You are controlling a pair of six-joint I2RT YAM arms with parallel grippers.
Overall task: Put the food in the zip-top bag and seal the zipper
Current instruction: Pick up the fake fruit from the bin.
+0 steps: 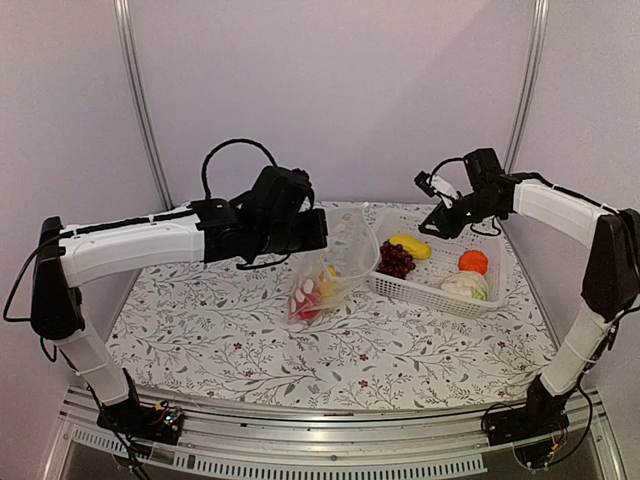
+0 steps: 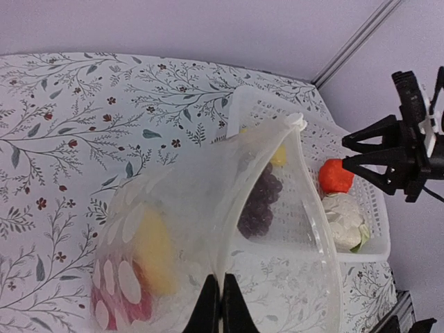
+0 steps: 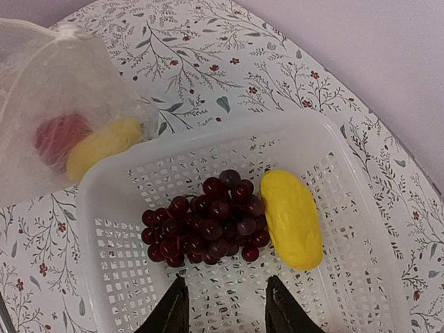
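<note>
Top external view: the zip-top bag [image 1: 335,262], clear and crinkly, stands tilted near the middle of the desk [image 1: 200,340], just left of the white basket [image 1: 420,293], which sits toward the far right corner. The bag's mouth gapes toward the basket, and the zipper [image 2: 313,208] runs as a pale strip along its rim. A red pepper [image 1: 305,305] and a yellow piece [image 1: 327,285] lie inside. At the bag's rim the left fingers [image 2: 220,305] are pressed together, pinching the plastic. Over the basket, to the right of the grape bunch [image 3: 205,225], the right fingers [image 3: 170,312] hang spread, holding nothing.
</note>
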